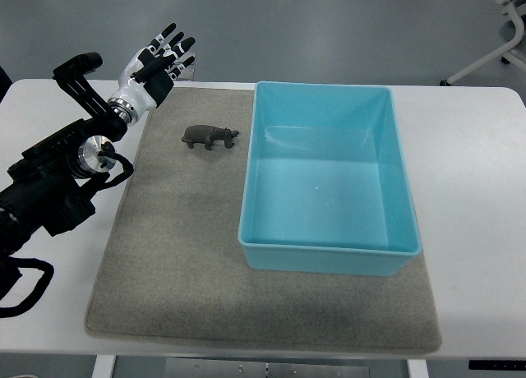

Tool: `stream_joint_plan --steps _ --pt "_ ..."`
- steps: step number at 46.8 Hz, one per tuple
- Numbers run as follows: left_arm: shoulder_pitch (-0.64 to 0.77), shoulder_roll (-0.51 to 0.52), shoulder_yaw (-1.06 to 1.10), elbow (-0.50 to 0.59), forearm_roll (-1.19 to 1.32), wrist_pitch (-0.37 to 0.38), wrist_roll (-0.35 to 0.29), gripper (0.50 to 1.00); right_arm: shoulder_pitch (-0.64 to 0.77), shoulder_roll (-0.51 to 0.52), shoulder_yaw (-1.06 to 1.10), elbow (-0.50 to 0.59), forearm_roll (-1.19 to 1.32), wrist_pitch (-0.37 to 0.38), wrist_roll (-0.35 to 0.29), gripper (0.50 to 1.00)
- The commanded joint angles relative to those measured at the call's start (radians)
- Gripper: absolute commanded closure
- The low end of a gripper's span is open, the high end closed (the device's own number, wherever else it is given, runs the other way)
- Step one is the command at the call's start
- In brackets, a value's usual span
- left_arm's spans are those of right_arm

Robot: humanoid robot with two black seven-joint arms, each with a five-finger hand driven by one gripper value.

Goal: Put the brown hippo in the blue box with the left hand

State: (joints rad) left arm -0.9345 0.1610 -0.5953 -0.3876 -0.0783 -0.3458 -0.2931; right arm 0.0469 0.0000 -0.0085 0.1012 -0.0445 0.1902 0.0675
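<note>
A small brown hippo (210, 136) stands on the grey felt mat (181, 255), just left of the blue box (329, 251). The box is a wide open tub with nothing inside. My left hand (161, 59) is raised over the far left corner of the mat, up and to the left of the hippo and well apart from it. Its fingers are spread and hold nothing. The left arm runs in from the left edge.
The mat lies on a white table (477, 189). The legs of a white chair base (493, 62) show on the grey floor at the far right.
</note>
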Motion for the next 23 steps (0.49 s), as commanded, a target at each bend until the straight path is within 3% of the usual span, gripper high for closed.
stream_joint_plan --steps 1,23 --pt "0.000 0.000 0.000 0.001 -0.001 0.002 0.000 0.504 -0.001 0.000 -0.001 0.000 0.000 0.000 0.000 0.564" --pt "-0.001 0.000 -0.029 0.003 -0.002 0.050 -0.023 0.504 -0.001 0.000 0.001 0.000 0.000 0.000 0.000 0.564"
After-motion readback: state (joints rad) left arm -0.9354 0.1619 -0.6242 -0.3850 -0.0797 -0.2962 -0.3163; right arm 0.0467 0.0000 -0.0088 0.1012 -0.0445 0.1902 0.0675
